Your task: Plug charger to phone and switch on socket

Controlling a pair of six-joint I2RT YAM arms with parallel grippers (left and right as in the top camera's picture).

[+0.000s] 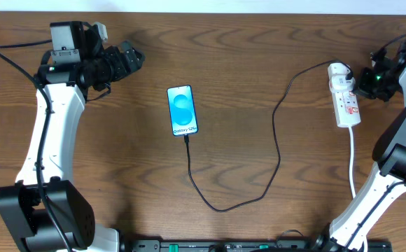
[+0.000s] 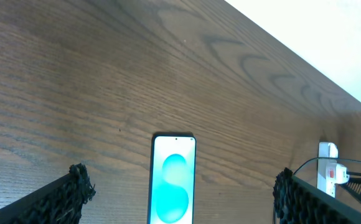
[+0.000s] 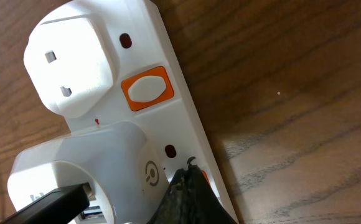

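The phone [image 1: 183, 110] lies face up mid-table with a bright cyan screen. It also shows in the left wrist view [image 2: 173, 180]. The black charger cable [image 1: 259, 175] runs from the phone's lower end in a loop up to a white adapter [image 1: 339, 71] on the socket [image 1: 348, 103]. In the right wrist view the adapter [image 3: 75, 177] sits on the socket [image 3: 168, 118], beside an orange-framed switch [image 3: 147, 88]. My right gripper [image 3: 190, 190] is shut, its tip touching the socket over a second switch. My left gripper [image 2: 180, 202] is open and empty, far left of the phone.
The socket's thick white cord [image 1: 352, 157] runs down toward the table's front edge. A second white plug [image 3: 68, 59] sits in the socket's other outlet. The table's far edge [image 2: 305, 56] shows in the left wrist view.
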